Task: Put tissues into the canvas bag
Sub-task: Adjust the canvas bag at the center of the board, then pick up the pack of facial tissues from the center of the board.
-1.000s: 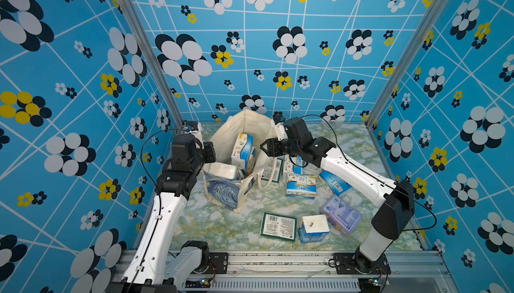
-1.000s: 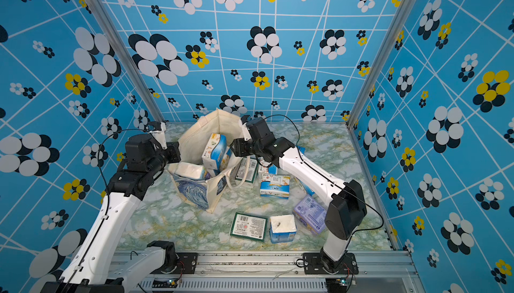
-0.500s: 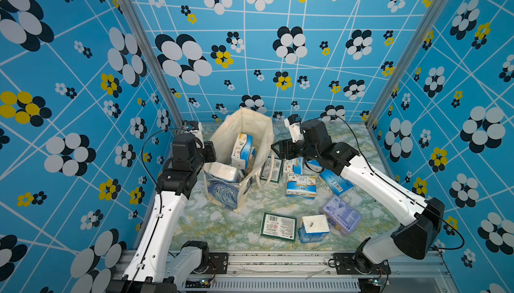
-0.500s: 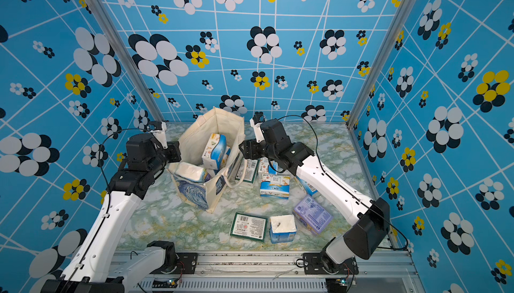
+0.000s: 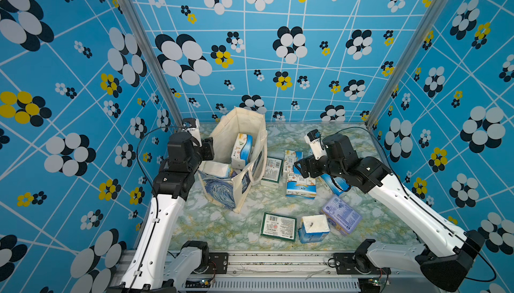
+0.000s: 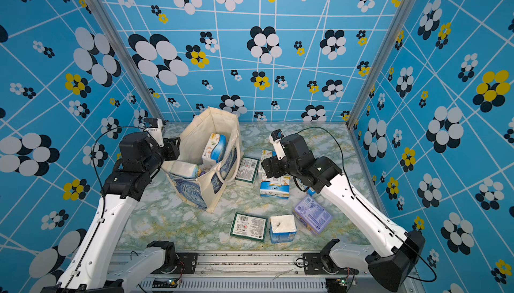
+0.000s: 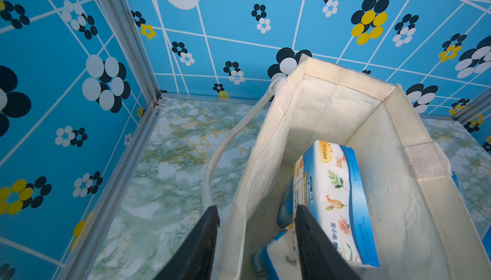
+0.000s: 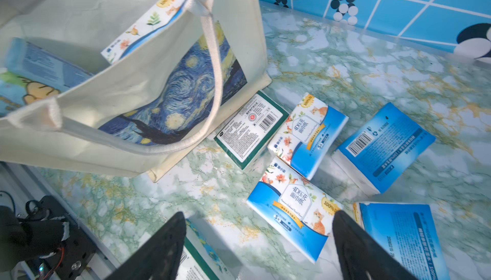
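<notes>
Marble table (image 5: 219, 223), R pincer (image 8: 259, 215) back (wider)

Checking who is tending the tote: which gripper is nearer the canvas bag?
Left. The left gripper straddles the rim of the canvas bag, one finger inside, one outside. The right gripper hangs open over loose blue-and-white packs beside it, not touching.

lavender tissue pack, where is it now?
In both top views the lavender pack lies on the table's front right, beside the upended blue pack, near the right arm.
</notes>
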Available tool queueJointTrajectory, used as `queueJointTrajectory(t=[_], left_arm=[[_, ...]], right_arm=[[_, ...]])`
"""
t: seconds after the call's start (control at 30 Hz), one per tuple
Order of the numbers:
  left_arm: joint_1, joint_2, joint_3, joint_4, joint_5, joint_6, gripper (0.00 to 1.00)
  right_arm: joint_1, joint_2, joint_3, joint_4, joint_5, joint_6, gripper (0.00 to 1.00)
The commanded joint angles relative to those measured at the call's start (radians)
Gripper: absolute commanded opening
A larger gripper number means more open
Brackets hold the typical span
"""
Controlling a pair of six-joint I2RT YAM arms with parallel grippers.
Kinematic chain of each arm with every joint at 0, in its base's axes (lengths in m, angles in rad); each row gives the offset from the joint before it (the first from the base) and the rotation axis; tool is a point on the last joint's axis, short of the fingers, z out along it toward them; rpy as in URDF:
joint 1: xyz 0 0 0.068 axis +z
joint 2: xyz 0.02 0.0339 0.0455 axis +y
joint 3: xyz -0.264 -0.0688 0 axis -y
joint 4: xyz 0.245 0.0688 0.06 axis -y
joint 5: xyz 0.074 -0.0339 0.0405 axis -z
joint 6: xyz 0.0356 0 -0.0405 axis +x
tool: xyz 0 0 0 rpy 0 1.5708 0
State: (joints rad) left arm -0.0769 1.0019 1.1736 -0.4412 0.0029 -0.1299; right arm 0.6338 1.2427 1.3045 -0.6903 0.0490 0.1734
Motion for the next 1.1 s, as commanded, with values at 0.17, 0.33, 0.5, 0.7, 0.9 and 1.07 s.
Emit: queueJointTrajectory(t=[0.17,0.33,0.5,0.7,0.9,1.07], left_arm=[[-0.201,-0.051,0.231,-0.303,0.090,0.089,0.56],[-0.463,-0.034,0.226,-0.383,0.186,0.148,0.75],[-0.726,0.037,0.180,-0.364,0.190,0.176,0.82],[-0.925,0.206,0.171,-0.353,0.283,0.221,0.83],[-1.044,0.373,0.199,-0.376,0.305,0.259,0.86],[-1.080,0.460,0.211,-0.330,0.347,0.259,0.97]], right_arm=[[-0.168,-0.002,-0.114,0.045,-0.047,0.093,0.89],[-0.237,0.024,-0.160,0.136,-0.145,0.136,0.90],[-0.285,0.071,-0.187,0.198,-0.204,0.176,0.89],[-0.294,0.099,-0.229,0.274,-0.252,0.221,0.89],[-0.295,0.110,-0.225,0.283,-0.267,0.230,0.89],[-0.295,0.110,-0.216,0.282,-0.270,0.225,0.89]])
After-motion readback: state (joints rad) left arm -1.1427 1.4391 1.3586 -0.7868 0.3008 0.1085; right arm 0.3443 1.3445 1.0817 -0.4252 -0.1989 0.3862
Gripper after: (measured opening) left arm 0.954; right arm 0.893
